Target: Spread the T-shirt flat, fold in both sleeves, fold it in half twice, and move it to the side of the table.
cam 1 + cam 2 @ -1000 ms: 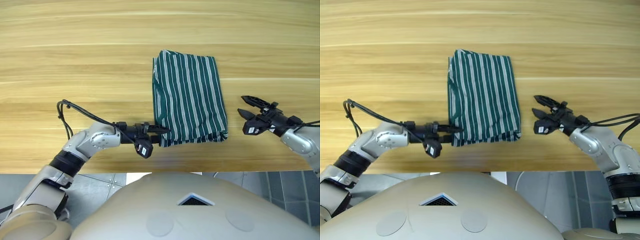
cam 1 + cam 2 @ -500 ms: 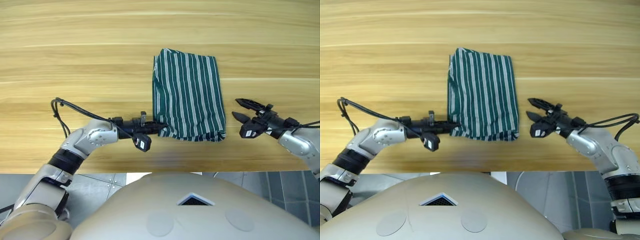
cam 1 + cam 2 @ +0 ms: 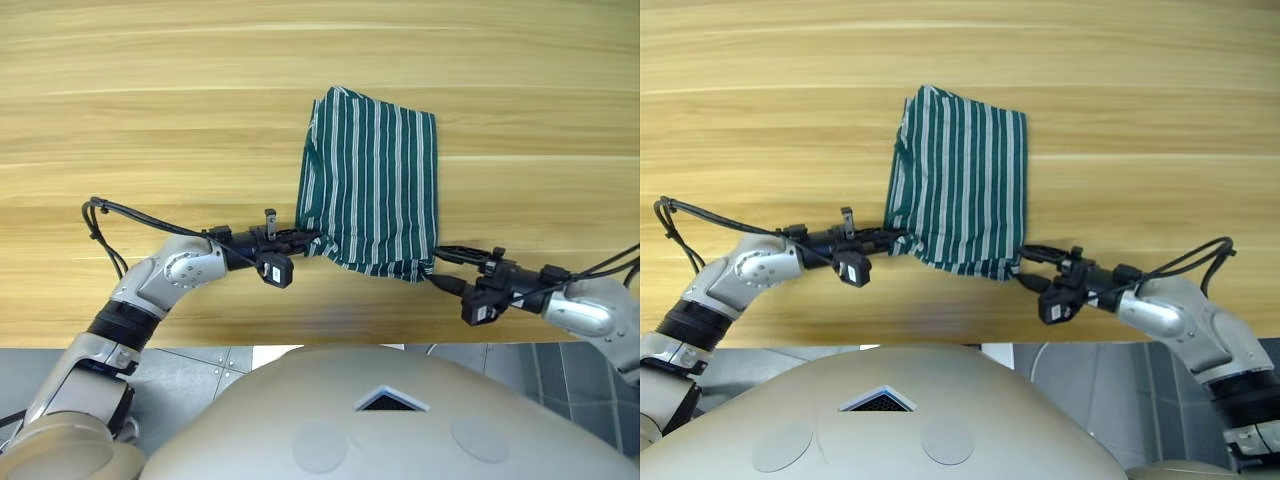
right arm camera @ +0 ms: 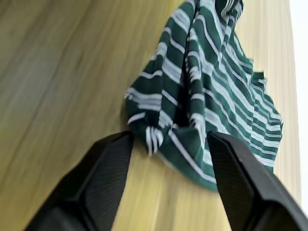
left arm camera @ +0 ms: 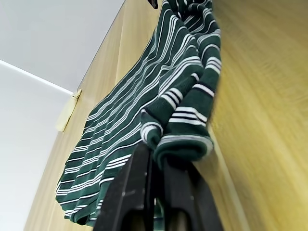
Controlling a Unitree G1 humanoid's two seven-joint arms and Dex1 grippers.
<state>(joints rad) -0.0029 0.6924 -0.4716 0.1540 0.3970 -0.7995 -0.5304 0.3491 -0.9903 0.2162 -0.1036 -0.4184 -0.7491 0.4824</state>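
"Where did the folded dark-green, white-striped cotton T-shirt (image 3: pixel 370 170) lie?"

"On the pale wood-grain table (image 3: pixel 150 100), slightly toward 3 o'clock from the middle. Its far edge lay flat and its near edge was puckered."

"And the left gripper (image 3: pixel 312 238)?"

"Its 2 fingers were pressed together, pinching the shirt's 7 o'clock corner."

"The right gripper (image 3: pixel 440 266)?"

"At the 5 o'clock corner, with its 2 fingers spread and cloth bunched between them. I could not tell whether they touched it."

"The room?"

"Grey floor tiles (image 3: pixel 200 360) showed beyond the table's 6 o'clock edge. In the left wrist view a plain white wall (image 5: pixel 43 57) stood past the table."
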